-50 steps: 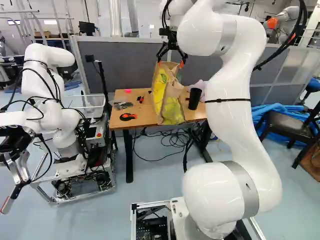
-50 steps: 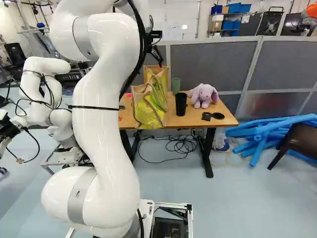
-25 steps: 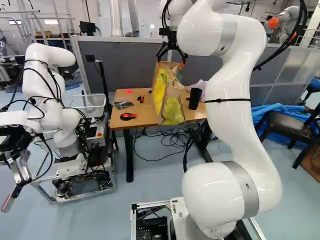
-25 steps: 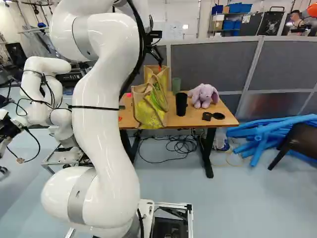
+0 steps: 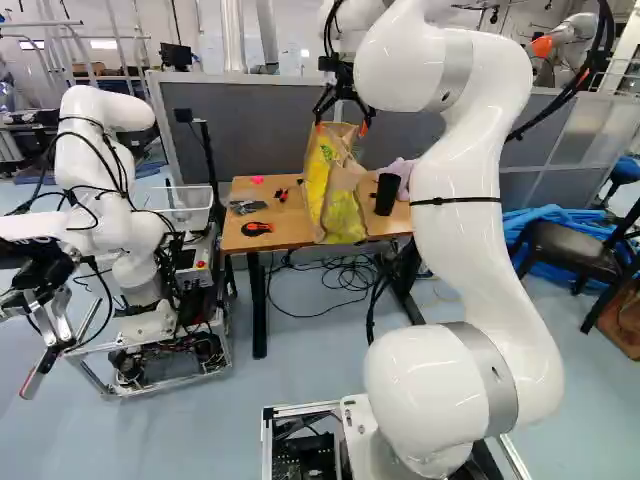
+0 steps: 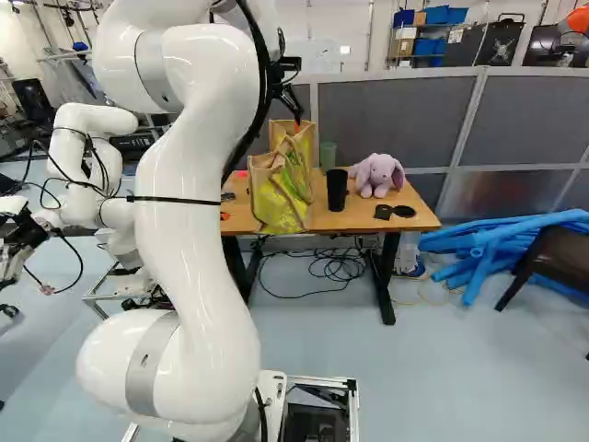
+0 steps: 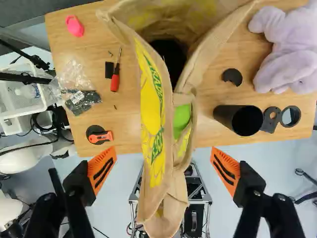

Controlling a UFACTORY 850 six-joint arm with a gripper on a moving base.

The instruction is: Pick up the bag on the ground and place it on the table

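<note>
Apparently placed: tan-and-yellow woven bag (image 6: 281, 198) upright on brown wooden table (image 6: 354, 220).
Black, orange-padded gripper (image 7: 164, 151) wide open, gripping nothing; bag probably light, floppy; any regrasp best at top rim.

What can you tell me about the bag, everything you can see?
The bag is tan and looks like coarse woven cloth, with tan edging and yellow printed panels bearing green lettering and leaf-like shapes. It stands upright near the front edge of the table, its mouth open upward, sides creased. The end effector straddles it, open, with gaps visible on both sides.
</note>
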